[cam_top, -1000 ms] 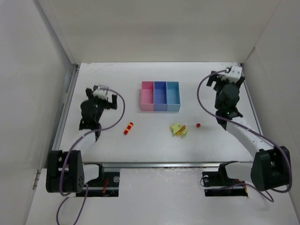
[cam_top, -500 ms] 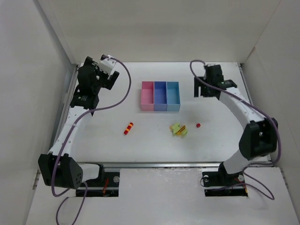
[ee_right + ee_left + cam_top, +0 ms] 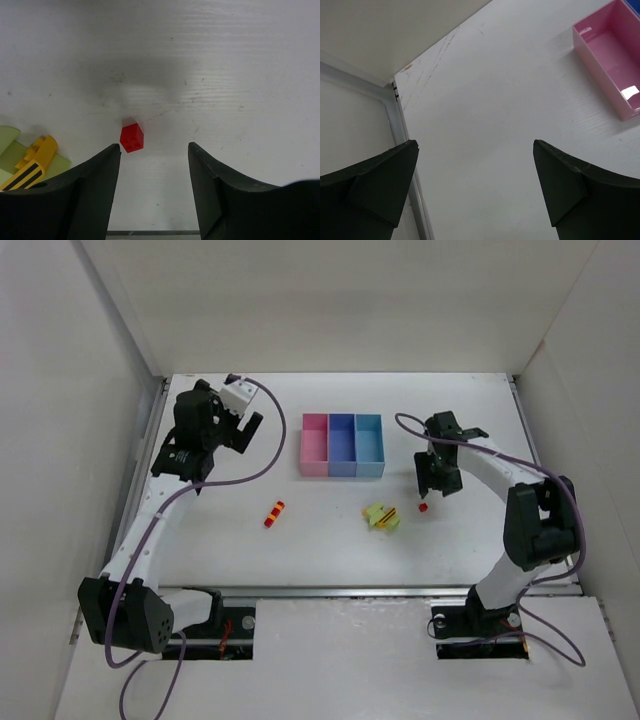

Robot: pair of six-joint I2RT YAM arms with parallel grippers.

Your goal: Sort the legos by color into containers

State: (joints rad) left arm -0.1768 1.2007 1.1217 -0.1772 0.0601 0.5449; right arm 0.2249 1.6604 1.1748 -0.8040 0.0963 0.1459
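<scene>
1. The white table [image 3: 330, 540] carries everything.
2. The left gripper [image 3: 475, 145] is raised over the far left part of the table. Its fingers [image 3: 380, 175] stand wide apart with only bare table between them.
3. The right gripper [image 3: 155, 146] points down at the table. Its fingers [image 3: 90, 185] are apart and grip nothing.
4. The containers sit in a joined row: pink [image 3: 314, 445], medium blue [image 3: 342, 445], light blue [image 3: 369, 445]. In the left wrist view the pink one [image 3: 597, 62] lies ahead of the left fingers, off to their right. In the top view the light blue end is the one nearest the right fingers.
5. A lime-green and yellow clump of legos [image 3: 30, 162] lies just outside the right gripper, beside the finger on the picture's left.
6. A red-and-yellow stick of legos [image 3: 274, 513] lies on open table, well apart from both grippers.
7. A single red brick [image 3: 131, 137] lies just ahead of the right fingertips, within the gap, nearer the finger on the picture's left and touching neither.
</scene>
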